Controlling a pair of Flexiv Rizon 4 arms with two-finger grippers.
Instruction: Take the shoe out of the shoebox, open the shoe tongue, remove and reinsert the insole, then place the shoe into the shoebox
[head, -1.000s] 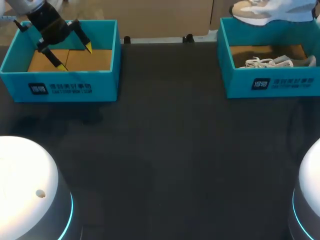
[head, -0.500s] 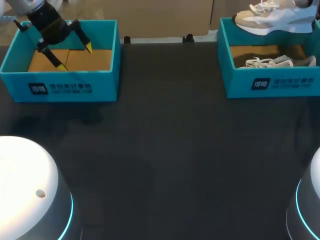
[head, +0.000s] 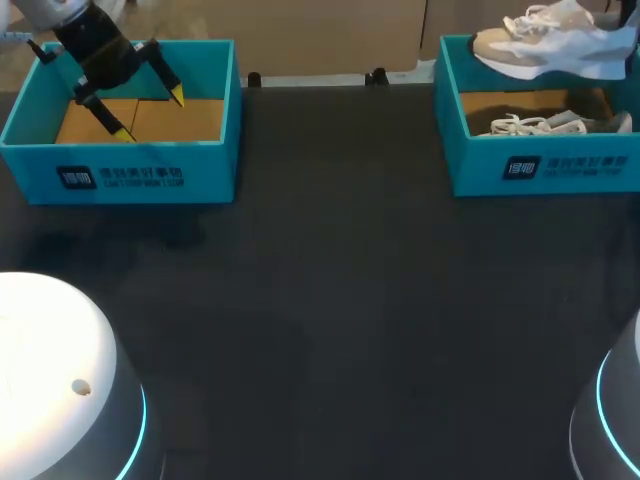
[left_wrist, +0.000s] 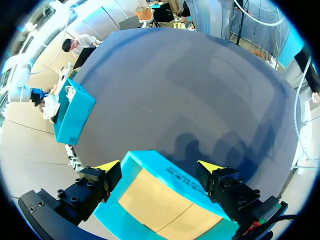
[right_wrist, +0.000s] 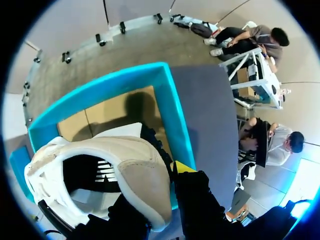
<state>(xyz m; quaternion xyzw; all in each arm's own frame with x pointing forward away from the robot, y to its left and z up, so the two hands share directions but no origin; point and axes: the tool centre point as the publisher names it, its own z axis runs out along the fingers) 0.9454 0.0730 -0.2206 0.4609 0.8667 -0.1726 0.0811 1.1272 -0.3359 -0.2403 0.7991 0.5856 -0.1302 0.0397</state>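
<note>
A beige-and-white shoe (head: 553, 47) hangs above the teal shoebox (head: 545, 170) at the back right of the table. My right gripper (right_wrist: 160, 187) is shut on its heel collar (right_wrist: 142, 182), with one yellow fingertip (right_wrist: 182, 166) outside the shoe. The shoebox (right_wrist: 172, 107) lies below it. A second shoe (head: 550, 124) with loose white laces lies inside that box. My left gripper (head: 150, 114) stands open over another teal box (head: 130, 170) at the back left, holding nothing. From the left wrist, its fingers straddle the near wall of that box (left_wrist: 167, 172).
The left box shows only a cardboard floor (head: 150, 118). The dark table (head: 340, 280) stretches between the two boxes. White robot bases stand at the front left (head: 50, 380) and front right (head: 620, 420).
The held shoe has shifted to the right and come further into view above the right box. My left arm has not moved.
</note>
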